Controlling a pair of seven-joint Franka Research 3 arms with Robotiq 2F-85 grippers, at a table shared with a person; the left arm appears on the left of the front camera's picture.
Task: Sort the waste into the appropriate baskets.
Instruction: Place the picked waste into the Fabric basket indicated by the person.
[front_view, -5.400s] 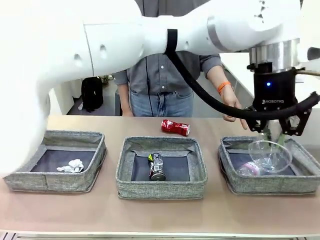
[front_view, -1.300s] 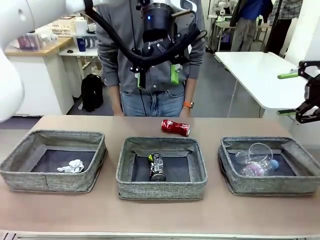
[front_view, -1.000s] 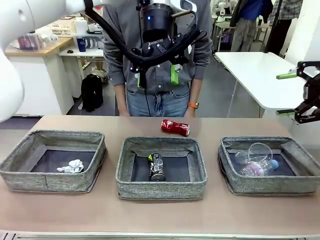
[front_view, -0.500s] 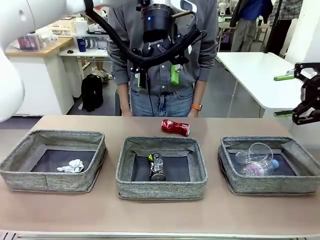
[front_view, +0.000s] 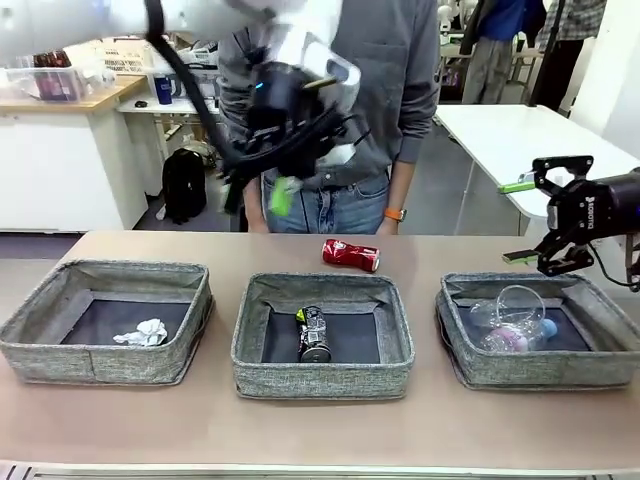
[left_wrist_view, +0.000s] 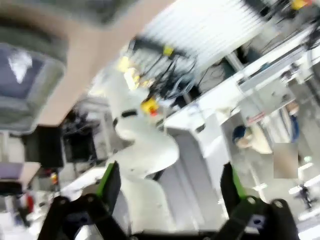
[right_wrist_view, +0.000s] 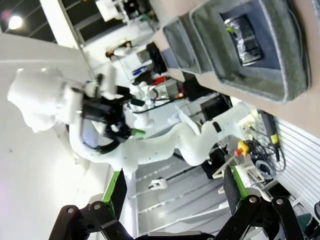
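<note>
**Picking the red can for the centre basket**

The red crushed can (front_view: 351, 255) is lying on its side on the bare table (front_view: 200, 430), just beyond the 12 o'clock wall of the centre basket (front_view: 323, 378) and near the person (front_view: 385, 90) standing at the far edge. It is the only piece of waste resting outside a basket.

The left gripper (front_view: 268, 190) is hanging high above the table, at about 11 o'clock from the can, blurred; its jaws are standing spread and are carrying nothing, as the left wrist view (left_wrist_view: 170, 185) confirms. The right gripper (front_view: 524, 222) is hovering at 3 o'clock, above the far wall of the right basket (front_view: 540, 370), jaws likewise parted and unloaded (right_wrist_view: 175, 187).

Basket contents: the dark crushed can (front_view: 314, 334) is lying in the centre basket; the crumpled paper (front_view: 142, 332) is lying in the left basket (front_view: 100, 362); the clear cup (front_view: 512, 300) and the bottle (front_view: 510, 338) are lying in the right basket.

Procedure, as judged from this layout:
1. Position the left gripper directly over the red can before descending.
2. Align the fingers across the can's short axis, since the dented body is likely offering uneven contact.
3. Descend with clearance from the basket wall.
4. Close fully, lift, then release over the centre basket beside the dark can.
</note>
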